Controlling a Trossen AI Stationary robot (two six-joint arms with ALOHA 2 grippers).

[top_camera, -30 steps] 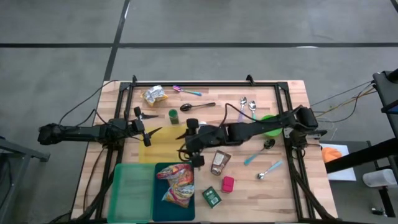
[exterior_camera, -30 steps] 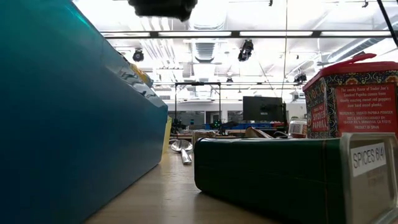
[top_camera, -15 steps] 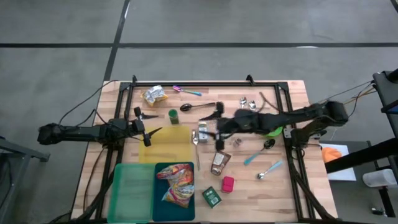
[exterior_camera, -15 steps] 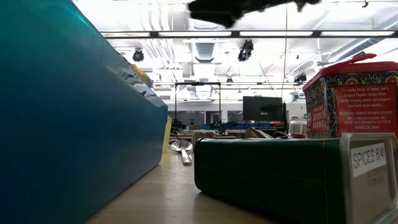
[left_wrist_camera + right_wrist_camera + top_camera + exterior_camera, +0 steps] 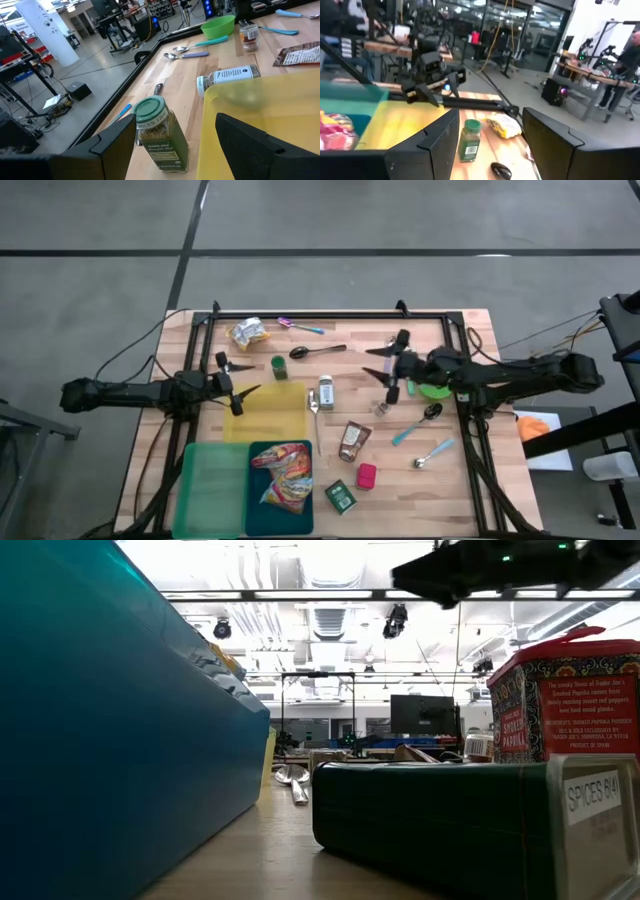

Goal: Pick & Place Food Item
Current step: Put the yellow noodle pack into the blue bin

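While both arms hang above the desk [image 5: 470,480], nothing is held.
Right claw [image 5: 388,370]: fingers spread, empty, over the desk's middle right, near the green bowl [image 5: 436,390].
Left claw [image 5: 233,383]: fingers apart, empty, at the edge of the yellow tray [image 5: 270,415].
Food item: colourful snack bag [image 5: 284,476] lies in the teal bin [image 5: 256,515] at the near edge.
Nearby: green-lidded spice jar [image 5: 160,135] upright just beside the yellow tray; green tin [image 5: 341,497] and red tin [image 5: 366,476] beside the bin.
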